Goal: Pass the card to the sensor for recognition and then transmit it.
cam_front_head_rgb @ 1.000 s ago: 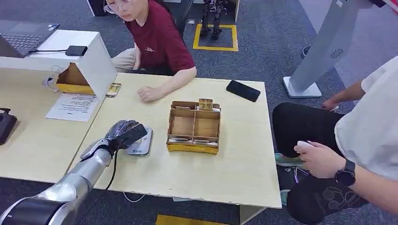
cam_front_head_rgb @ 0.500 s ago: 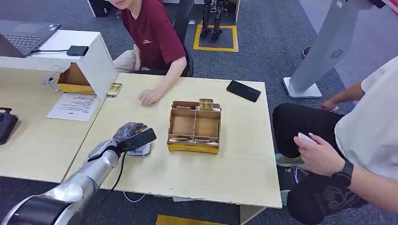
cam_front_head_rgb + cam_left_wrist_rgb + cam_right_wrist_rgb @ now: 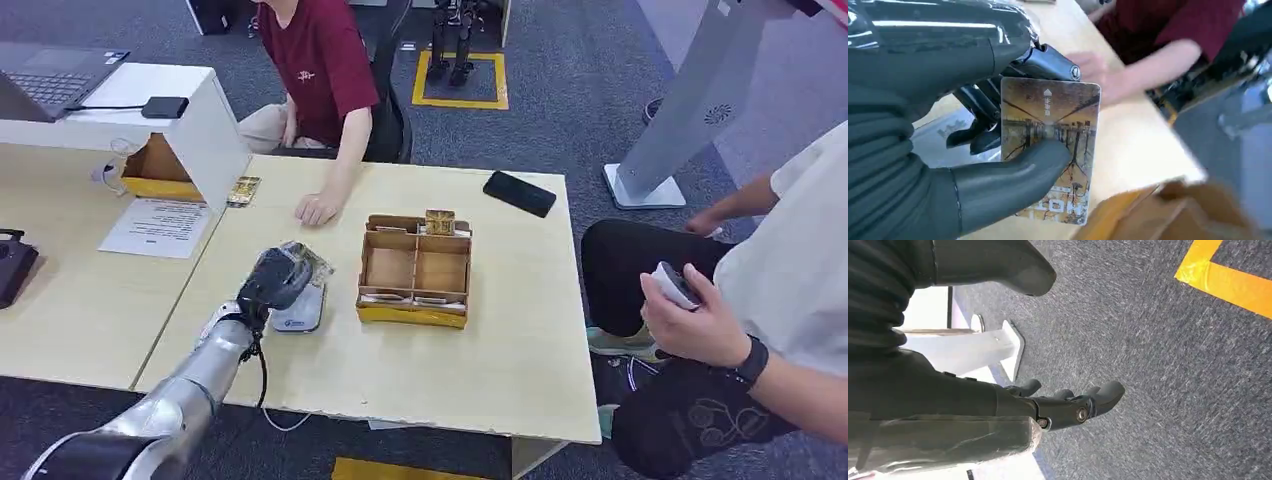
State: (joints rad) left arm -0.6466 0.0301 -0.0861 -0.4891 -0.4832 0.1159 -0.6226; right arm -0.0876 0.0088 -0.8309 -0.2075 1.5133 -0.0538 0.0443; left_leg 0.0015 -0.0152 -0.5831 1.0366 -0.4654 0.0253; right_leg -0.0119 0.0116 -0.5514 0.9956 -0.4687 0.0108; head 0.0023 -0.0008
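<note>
My left hand (image 3: pixel 275 278) holds a card (image 3: pixel 310 262) just above the grey sensor pad (image 3: pixel 298 310) on the wooden table. In the left wrist view the card (image 3: pixel 1053 145), printed in brown and gold, is pinched between the thumb (image 3: pixel 1013 175) and the dark fingers (image 3: pixel 983 100), with the sensor pad (image 3: pixel 940 142) behind it. A person in a red shirt sits at the far side, one hand (image 3: pixel 317 207) resting on the table beyond the sensor. My right hand (image 3: pixel 1068 402) hangs over grey carpet, fingers apart, holding nothing.
A wooden compartment box (image 3: pixel 414 271) stands right of the sensor. A black phone (image 3: pixel 518 193) lies at the far right of the table. A white stand (image 3: pixel 170 120) with a laptop sits at the left. A second person (image 3: pixel 770 300) sits at the right holding a small device.
My left hand has turned and lifted slightly over the sensor, tilting the card up toward the person in red. The person at the right raised the device.
</note>
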